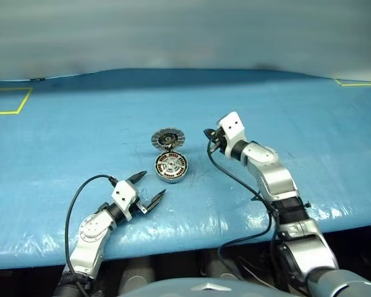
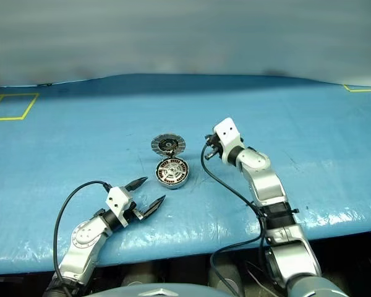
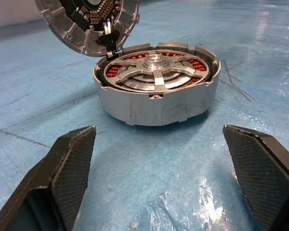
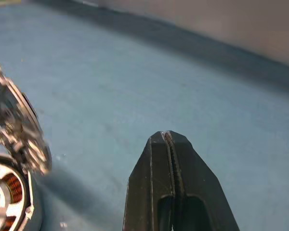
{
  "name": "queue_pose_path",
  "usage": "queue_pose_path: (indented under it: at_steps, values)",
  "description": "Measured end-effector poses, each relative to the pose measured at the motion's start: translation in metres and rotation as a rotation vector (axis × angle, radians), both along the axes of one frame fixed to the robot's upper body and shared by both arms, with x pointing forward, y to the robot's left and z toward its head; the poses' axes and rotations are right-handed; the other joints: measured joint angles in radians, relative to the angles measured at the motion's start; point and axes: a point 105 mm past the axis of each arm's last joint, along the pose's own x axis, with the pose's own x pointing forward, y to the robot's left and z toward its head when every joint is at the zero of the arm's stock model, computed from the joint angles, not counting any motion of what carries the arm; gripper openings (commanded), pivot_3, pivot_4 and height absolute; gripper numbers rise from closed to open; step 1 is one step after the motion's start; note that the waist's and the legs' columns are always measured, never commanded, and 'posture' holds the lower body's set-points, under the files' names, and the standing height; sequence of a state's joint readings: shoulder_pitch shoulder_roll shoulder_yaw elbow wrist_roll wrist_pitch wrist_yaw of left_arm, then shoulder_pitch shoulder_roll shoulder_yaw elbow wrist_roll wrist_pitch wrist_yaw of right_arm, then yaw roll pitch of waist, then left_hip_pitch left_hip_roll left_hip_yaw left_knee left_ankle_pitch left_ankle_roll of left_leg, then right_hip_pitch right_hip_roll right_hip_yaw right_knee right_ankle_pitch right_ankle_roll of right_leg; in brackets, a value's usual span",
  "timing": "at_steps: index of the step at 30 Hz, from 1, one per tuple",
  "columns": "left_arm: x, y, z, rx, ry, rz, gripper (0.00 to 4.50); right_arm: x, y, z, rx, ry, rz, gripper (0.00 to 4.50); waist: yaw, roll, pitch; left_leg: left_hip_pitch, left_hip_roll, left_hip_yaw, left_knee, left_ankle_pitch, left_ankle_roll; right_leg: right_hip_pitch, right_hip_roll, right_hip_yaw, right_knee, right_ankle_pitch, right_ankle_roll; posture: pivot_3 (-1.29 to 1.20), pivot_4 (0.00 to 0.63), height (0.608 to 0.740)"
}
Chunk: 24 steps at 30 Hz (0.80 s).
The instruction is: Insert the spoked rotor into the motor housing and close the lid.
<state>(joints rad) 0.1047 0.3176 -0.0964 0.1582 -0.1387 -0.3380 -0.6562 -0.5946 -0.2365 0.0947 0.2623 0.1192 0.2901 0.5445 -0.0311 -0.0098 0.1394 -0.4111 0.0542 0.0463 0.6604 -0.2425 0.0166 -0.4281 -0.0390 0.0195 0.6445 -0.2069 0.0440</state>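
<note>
The motor housing (image 1: 172, 167) is a round silver cup on the blue table, with copper windings showing inside it. The spoked rotor (image 3: 156, 72) lies inside the housing, its silver spokes and hub facing up. The lid (image 1: 167, 138), a ribbed silver disc, stands open and tilted back at the housing's far edge. My left gripper (image 1: 153, 184) is open, low over the table just in front and to the left of the housing, with nothing between its fingers (image 3: 72, 168). My right gripper (image 1: 208, 137) is shut and empty, raised to the right of the lid and apart from it.
The blue table cover (image 1: 284, 111) is wrinkled and glossy near the front edge (image 1: 191, 238). Yellow tape outlines mark the far left corner (image 1: 6, 102) and far right corner (image 1: 358, 82). Black cables (image 1: 235, 179) trail from both wrists.
</note>
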Motion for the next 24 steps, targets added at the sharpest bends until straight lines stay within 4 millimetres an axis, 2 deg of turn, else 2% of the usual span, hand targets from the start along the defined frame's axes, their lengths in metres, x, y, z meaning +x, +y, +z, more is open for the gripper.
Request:
queue_pose_path:
  at_steps: [3, 6, 11, 16, 20, 24]
  values:
    - [0.000, 0.000, 0.000, -0.002, -0.003, 0.002, 4.50, 0.001, 0.031, 0.016, 0.088, -0.009, 0.140, 0.03, 0.000, 0.000, 0.000, 0.000, 0.000, -0.001, 0.000, 0.000, 0.000, 0.000, 0.000, 0.000, 0.000, 0.002, -0.002, 0.00, 0.150, 0.740]
    - [0.000, 0.001, 0.001, -0.002, -0.006, 0.009, 4.50, -0.003, 0.058, 0.021, 0.133, 0.014, 0.283, 0.03, 0.001, 0.000, 0.000, 0.000, 0.000, -0.001, -0.001, 0.000, 0.000, 0.000, 0.000, 0.000, 0.000, 0.002, -0.002, 0.00, 0.150, 0.740]
    - [-0.001, 0.004, 0.000, -0.004, -0.009, 0.031, 4.50, -0.011, 0.082, 0.020, 0.109, 0.064, 0.452, 0.03, 0.000, 0.001, 0.000, 0.000, 0.000, -0.001, -0.001, 0.000, 0.000, 0.000, 0.000, 0.000, 0.000, 0.002, -0.003, 0.00, 0.150, 0.740]
    - [-0.004, 0.009, 0.000, -0.003, -0.010, 0.056, 4.50, -0.018, 0.086, 0.004, -0.029, 0.099, 0.532, 0.03, -0.005, 0.001, 0.000, 0.000, 0.001, -0.001, -0.001, 0.000, 0.000, 0.000, 0.000, 0.000, 0.000, 0.001, -0.003, 0.00, 0.150, 0.740]
    - [-0.005, 0.017, 0.000, 0.001, -0.011, 0.088, 4.50, -0.031, 0.074, -0.003, -0.122, 0.081, 0.590, 0.03, -0.004, 0.001, 0.000, 0.000, 0.001, -0.001, -0.002, 0.000, 0.000, 0.000, 0.000, 0.000, 0.000, 0.001, -0.003, 0.00, 0.150, 0.740]
    - [-0.006, 0.020, 0.000, 0.004, -0.011, 0.101, 4.50, -0.049, 0.062, -0.023, -0.178, 0.106, 0.620, 0.03, -0.005, 0.001, 0.000, 0.000, 0.001, -0.001, -0.002, 0.000, 0.000, 0.000, 0.000, -0.001, 0.000, 0.001, -0.004, 0.00, 0.150, 0.740]
